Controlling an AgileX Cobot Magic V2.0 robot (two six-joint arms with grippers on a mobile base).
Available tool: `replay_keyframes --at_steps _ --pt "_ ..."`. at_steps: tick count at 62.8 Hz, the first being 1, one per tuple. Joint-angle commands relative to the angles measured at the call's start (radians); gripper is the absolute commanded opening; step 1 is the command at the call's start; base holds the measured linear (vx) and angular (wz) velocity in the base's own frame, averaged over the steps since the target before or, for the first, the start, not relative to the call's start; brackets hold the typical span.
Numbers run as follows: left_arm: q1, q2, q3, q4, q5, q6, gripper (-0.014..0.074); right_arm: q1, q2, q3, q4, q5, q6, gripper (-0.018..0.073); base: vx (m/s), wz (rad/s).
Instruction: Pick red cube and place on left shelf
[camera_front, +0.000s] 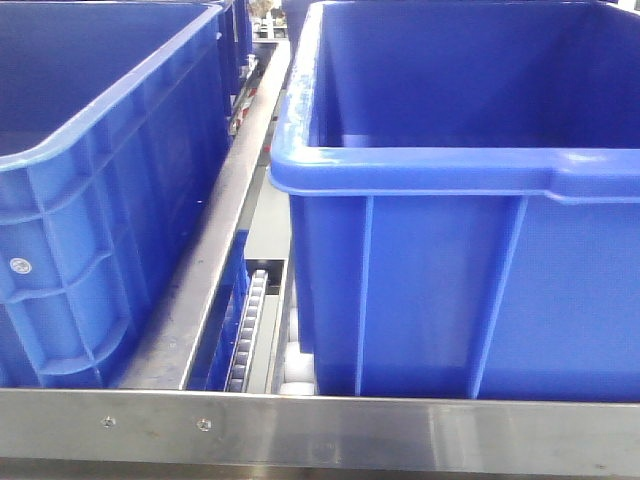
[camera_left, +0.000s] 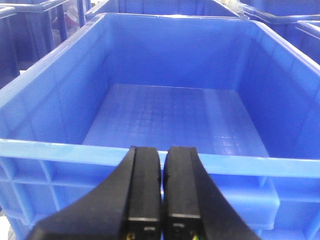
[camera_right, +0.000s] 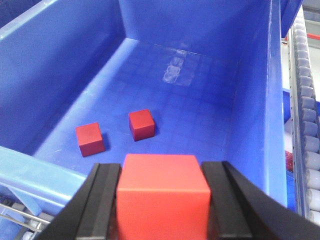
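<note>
**A:** Right gripper (camera_right: 163, 220), what state?

**B:** Fingers (camera_right: 102, 200) clamped on the red cube (camera_right: 162, 195), one black pad flat against each side face. The cube sits squarely between them, held off any surface, its top face bright orange-red.

**A:** Beyond the fingertips?

**B:** An open blue crate (camera_right: 60, 75), its floor below and ahead of the fingers. Two darker red cubes lie on that floor just past the fingertips: nearer cube (camera_right: 90, 139) and farther cube (camera_right: 141, 124), close together but not touching (both look small next to the held one). The crate's near rim passes under one finger.

**A:** Anything to the side?

**B:** A roller track (camera_right: 307, 125), outside the crate wall on the other finger's side, running away from the fingertips.

**A:** Left gripper (camera_left: 163, 200)?

**B:** Its fingers (camera_left: 145, 190) are together, only a thin seam between them and nothing gripped. Just ahead of the tips is the near rim of a second crate (camera_left: 40, 100), with its gridded floor farther ahead and lower.

**A:** The left shelf (camera_front: 300, 425)?

**B:** In the front view its steel front rail runs along the bottom. Two blue bins stand on it, one bin (camera_front: 100, 200) and its neighbour (camera_front: 450, 270), set apart with a steel divider (camera_front: 215, 240) and a roller strip (camera_front: 250, 330) between them.
</note>
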Motion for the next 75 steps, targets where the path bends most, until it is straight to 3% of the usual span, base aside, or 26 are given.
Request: replay_keyframes --at_steps 1,15,30,48,65,75 --pt "0.001 -0.014 0.024 -0.005 -0.089 -0.007 0.0102 -0.005 0.012 -0.044 -0.036 -0.106 -0.006 0.011 0.0 0.0" --pt "0.001 -0.014 0.024 -0.005 -0.089 -0.007 0.0102 -0.005 0.146 -0.252 -0.036 -0.024 -0.006 0.0048 0.0 0.0" --pt "0.001 -0.014 0.024 -0.005 -0.089 -0.007 0.0102 -0.005 0.55 -0.596 -0.036 0.22 -0.014 0.0051 0.0 0.0" --pt "0.001 -0.014 0.024 -0.005 -0.089 -0.007 0.0102 -0.014 0.953 -0.822 -0.023 0.423 -0.02 0.0051 0.0 0.0" --pt "0.001 -0.014 0.024 -0.005 -0.089 -0.007 0.0102 -0.14 1.15 -0.93 0.178 0.433 -0.226 0.0051 0.0 0.0" --pt "0.001 -0.014 0.024 -0.005 -0.089 -0.007 0.0102 -0.228 1.223 -0.964 0.227 0.405 -0.336 0.0051 0.01 -0.08"
